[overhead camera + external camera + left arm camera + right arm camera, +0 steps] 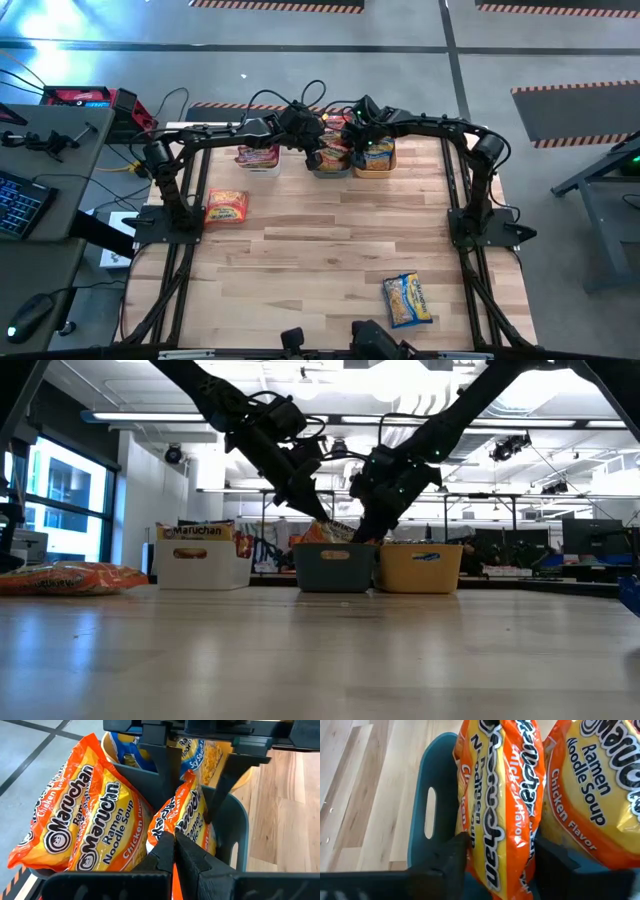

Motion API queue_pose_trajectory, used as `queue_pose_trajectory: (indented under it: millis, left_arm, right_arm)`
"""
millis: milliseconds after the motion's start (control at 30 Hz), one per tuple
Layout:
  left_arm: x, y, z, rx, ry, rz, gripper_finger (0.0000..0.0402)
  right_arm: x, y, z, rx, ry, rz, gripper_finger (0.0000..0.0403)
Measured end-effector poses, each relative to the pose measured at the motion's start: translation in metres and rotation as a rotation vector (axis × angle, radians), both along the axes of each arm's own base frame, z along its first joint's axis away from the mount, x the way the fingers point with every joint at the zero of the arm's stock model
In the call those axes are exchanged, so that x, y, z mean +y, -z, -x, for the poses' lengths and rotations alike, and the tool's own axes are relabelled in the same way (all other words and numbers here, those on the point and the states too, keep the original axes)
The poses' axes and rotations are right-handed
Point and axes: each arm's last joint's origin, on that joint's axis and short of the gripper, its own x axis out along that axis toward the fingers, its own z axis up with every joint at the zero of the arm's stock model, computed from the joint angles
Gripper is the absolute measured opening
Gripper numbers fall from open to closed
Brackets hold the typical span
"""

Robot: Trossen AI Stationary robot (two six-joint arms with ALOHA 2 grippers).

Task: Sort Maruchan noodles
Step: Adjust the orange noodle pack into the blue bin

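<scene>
Packets of orange Maruchan chicken ramen fill the teal bin (328, 168), which stands in the middle of a row of three bins at the twelve o'clock edge of the wooden surface (330, 250), with the white bin (259, 162) at its nine o'clock side and the orange bin (375, 163) at its three o'clock side. Both arms reach over the teal bin. The left gripper (174, 851) has its fingers pressed together on the top edge of one upright orange packet (186, 817) at the bin's near wall. The right gripper (497, 852) straddles that same upright packet (497, 795), its fingers apart with one on each flat side; whether they touch the wrapper cannot be told. In the left wrist view the right arm's two dark fingers (167, 762) come down on either side of the packet from above. Two more orange packets (82, 820) lean in the bin beside it. The white bin holds pink-red packets (258, 154) and the orange bin holds blue-and-yellow packets (200, 751). On the open surface, one loose orange-red packet (226, 207) lies flat toward nine o'clock, just beside the left arm's base, and one loose blue-and-yellow packet (407, 300) lies flat toward five o'clock, well apart from the bins.
</scene>
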Motion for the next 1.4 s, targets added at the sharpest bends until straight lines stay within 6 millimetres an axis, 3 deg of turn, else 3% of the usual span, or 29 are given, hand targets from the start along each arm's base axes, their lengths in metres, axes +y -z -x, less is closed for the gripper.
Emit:
queue_pose_trajectory:
  millis: [233,367,600,833,1100,1400]
  left_arm:
    - [0.000,0.000,0.000,0.002,-0.012,-0.012,0.0000]
    - [0.001,0.000,0.000,0.004,-0.018,-0.015,0.0000]
    - [0.002,0.000,0.002,0.017,-0.057,-0.046,0.0000]
    - [-0.009,0.003,0.021,-0.042,-0.118,-0.086,0.0000]
    - [-0.021,0.032,0.042,-0.112,-0.190,-0.043,0.0003]
    - [-0.027,0.032,0.046,-0.076,-0.184,-0.083,0.0069]
  right_arm:
    - [-0.001,0.000,0.000,-0.005,0.002,0.004,0.0077]
    - [-0.002,-0.001,0.000,-0.012,0.001,0.014,0.0047]
    - [-0.009,-0.018,-0.005,0.043,0.033,0.150,0.0045]
    - [0.003,-0.035,-0.022,0.097,-0.027,0.335,0.0045]
    - [0.025,-0.032,-0.038,0.170,-0.080,0.499,0.0045]
    - [0.022,-0.029,-0.041,0.155,-0.075,0.507,0.0045]
